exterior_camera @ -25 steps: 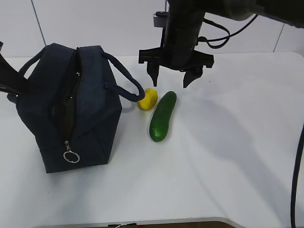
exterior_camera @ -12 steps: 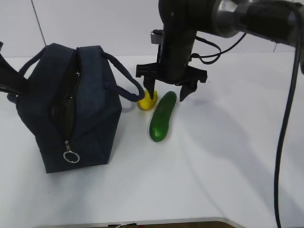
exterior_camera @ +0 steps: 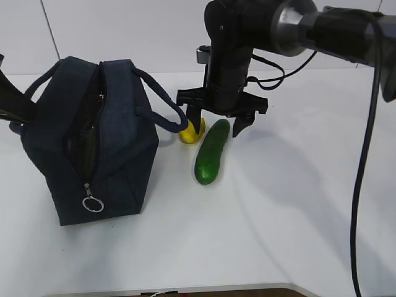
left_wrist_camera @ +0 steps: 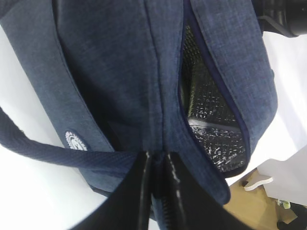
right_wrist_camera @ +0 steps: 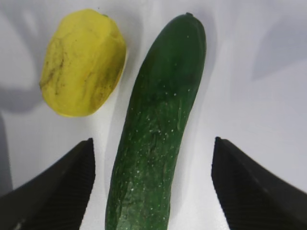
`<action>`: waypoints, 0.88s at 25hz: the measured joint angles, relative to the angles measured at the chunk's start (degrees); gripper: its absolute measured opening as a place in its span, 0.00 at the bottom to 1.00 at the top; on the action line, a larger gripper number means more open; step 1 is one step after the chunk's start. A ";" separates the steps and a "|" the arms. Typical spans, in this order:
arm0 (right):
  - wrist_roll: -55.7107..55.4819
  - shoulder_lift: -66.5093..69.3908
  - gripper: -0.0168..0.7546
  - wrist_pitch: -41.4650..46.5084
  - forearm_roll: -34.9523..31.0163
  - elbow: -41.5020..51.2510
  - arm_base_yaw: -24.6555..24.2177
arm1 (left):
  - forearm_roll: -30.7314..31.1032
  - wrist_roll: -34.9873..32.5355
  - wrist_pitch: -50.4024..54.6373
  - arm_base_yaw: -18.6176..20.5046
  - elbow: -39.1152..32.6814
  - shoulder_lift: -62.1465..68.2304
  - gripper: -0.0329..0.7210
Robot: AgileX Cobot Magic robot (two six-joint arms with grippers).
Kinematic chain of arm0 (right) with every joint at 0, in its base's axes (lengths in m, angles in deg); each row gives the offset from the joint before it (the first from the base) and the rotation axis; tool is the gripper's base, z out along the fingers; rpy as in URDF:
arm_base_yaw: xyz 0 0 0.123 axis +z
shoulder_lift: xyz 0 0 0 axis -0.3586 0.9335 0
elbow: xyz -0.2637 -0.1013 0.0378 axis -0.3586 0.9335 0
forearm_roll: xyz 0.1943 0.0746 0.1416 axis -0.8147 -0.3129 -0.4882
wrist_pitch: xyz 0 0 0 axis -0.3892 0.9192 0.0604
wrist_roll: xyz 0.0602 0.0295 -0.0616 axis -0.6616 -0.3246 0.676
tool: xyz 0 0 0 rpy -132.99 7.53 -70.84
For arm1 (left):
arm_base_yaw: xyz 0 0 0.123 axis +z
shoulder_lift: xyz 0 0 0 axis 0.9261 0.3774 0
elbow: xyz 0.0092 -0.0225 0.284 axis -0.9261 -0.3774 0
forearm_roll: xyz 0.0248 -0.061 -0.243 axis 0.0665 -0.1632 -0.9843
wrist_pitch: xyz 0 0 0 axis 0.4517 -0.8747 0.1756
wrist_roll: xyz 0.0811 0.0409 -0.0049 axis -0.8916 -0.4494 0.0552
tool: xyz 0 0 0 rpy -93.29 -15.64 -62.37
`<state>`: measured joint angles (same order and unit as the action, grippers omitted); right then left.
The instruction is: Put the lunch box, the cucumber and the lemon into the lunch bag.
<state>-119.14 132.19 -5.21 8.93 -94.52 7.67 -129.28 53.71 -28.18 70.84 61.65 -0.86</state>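
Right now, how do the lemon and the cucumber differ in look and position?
The cucumber is dark green, long and slim; the lemon is yellow, short and oval. The cucumber lies between the open right gripper's fingers; the lemon lies outside them, nearer the lunch bag. Both rest on the white table, side by side.

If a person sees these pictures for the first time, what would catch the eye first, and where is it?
Probably the right gripper, a black claw with its jaws open, hanging above the far end of the dark green cucumber at the middle of the white table. Next, the bright yellow lemon just left of the cucumber, and the big navy lunch bag on the left, its top zipper open.
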 joint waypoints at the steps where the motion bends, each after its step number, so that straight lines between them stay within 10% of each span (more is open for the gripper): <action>1: 0.00 0.00 0.79 -0.12 0.00 0.00 0.00 | 0.00 0.00 0.00 0.00 0.00 0.00 0.06; 22: -0.64 3.55 0.79 -0.34 -0.02 0.00 -0.09 | 0.00 0.00 0.00 0.00 0.00 0.00 0.06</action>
<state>-119.78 135.74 -5.56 8.91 -94.52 7.57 -129.28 53.71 -28.18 70.84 61.65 -0.86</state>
